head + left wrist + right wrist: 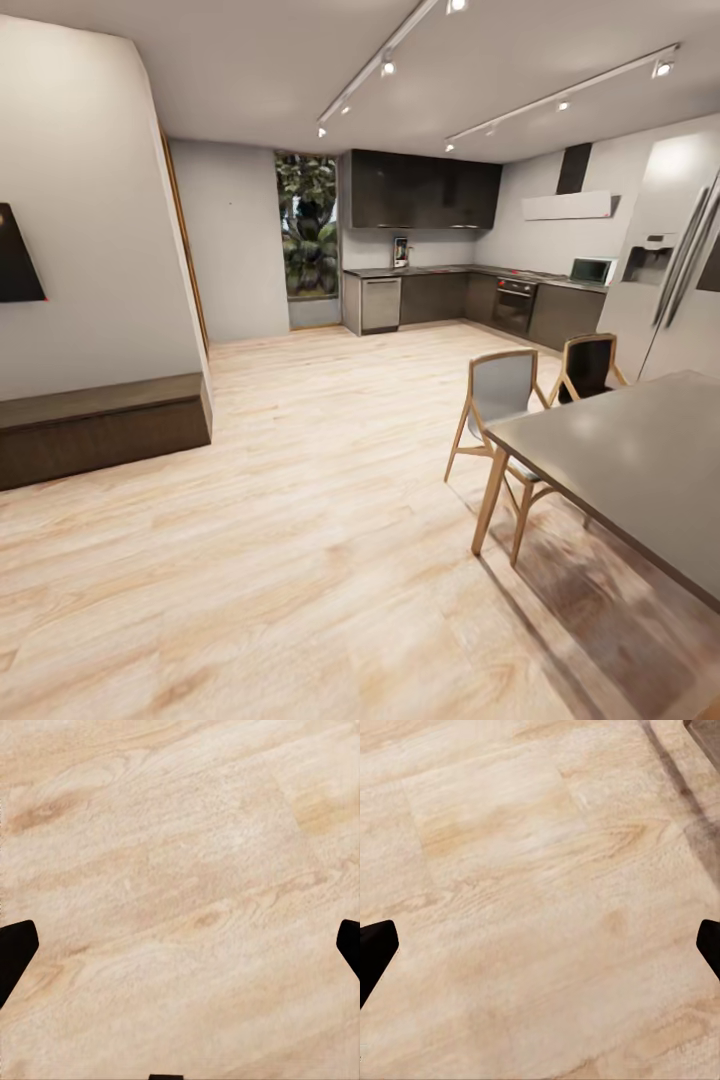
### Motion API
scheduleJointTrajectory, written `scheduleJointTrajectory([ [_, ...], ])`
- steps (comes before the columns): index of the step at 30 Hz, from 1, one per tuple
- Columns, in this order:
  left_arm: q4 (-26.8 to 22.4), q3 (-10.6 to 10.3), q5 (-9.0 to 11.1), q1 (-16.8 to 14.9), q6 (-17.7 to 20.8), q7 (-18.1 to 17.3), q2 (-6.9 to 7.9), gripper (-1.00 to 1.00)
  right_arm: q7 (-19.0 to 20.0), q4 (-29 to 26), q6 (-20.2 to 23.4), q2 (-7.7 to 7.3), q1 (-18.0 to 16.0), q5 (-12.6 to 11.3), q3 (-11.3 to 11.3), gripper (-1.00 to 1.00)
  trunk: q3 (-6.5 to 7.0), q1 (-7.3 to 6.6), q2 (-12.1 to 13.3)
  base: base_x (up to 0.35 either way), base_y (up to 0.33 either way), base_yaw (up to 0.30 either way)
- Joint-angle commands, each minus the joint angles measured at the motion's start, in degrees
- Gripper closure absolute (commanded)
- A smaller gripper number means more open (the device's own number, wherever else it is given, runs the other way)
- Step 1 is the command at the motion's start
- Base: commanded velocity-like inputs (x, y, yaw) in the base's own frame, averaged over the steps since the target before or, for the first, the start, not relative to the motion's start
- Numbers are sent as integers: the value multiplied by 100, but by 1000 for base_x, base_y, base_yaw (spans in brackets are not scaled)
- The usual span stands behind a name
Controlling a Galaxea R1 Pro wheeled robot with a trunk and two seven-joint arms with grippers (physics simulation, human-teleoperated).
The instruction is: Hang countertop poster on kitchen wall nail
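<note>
Pale wooden floor planks (pixel 300 560) lie nearest, and both wrist views look straight down on them. The left hand (pixel 180 945) has its dark fingertips (pixel 15 952) at the two edges of its view, so it is spread wide and holds nothing. The right hand (pixel 540 945) is the same, wide apart and empty over the planks.

Far away at the back of the room, a small upright rectangle with a white border (pixel 401 252) stands on the long grey-brown kitchen counter (pixel 440 270), against the back wall. I think this is the poster, but it is too small to read the picture on it. By my judgement a framed poster is light, stiff and flat. Its front may be smooth and slippery, so it is better to pinch it on the frame edge, near the top or on a side, and not on the face. It can tip over if it is pushed.

Around it are dark cabinets (pixel 425 190) above, a built-in oven (pixel 514 303) and a microwave (pixel 590 270) more to the right. Near on the right stand a grey dining table (pixel 640 470), two wooden chairs (pixel 500 400) and a silver fridge (pixel 670 270). Wall nails cannot be made out from here.
</note>
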Motion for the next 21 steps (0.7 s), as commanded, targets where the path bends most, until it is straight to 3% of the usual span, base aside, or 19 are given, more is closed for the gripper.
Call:
scheduleJointTrajectory([
  [1, -6, 7, -1, 0, -9, 2, -2, -100, 0, 3, -17, -1, -4, 6, 3, -100, -5, 4, -2, 322, 119, 0],
  [21, -7, 7, -3, 3, -9, 2, -2, -100, 0, 12, -17, -1, -3, 9, 6, -100, -5, 4, -2, 322, 119, 0],
])
